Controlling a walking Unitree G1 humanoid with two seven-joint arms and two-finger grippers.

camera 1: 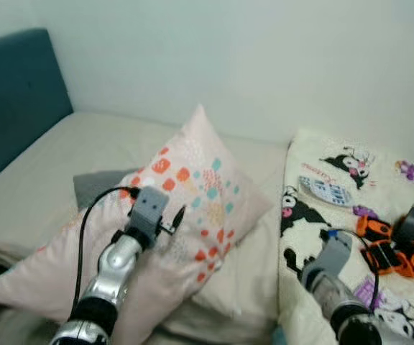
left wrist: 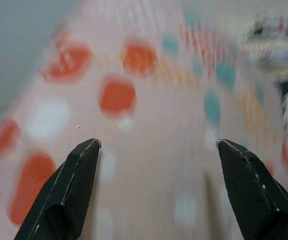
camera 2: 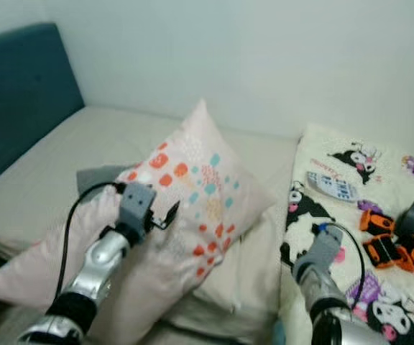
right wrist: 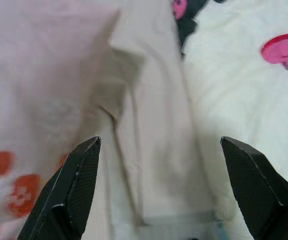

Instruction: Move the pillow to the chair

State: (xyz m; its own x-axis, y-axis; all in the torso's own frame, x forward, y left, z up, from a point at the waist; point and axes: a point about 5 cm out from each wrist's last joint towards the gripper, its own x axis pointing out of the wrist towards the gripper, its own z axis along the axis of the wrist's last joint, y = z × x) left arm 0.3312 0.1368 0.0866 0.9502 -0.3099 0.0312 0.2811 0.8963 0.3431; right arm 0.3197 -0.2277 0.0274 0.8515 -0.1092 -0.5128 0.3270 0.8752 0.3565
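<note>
No writing can be read; the blanket [camera 1: 351, 215] at the right bears cartoon figures. The pillow [camera 1: 192, 208], pink with orange and teal spots, lies tilted on the beige bed [camera 1: 63, 158] against a white wall. The left gripper [left wrist: 156, 150] is spread just over it; the right gripper [right wrist: 159, 145], spread too, hovers beside its edge

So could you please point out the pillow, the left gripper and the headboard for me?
pillow [camera 1: 207, 180]: left eye view, on its dotted upper face.
left gripper [left wrist: 156, 145]: left wrist view, midway between its open fingertips, over the pillow.
headboard [camera 1: 13, 93]: left eye view, on its teal padded front.
</note>
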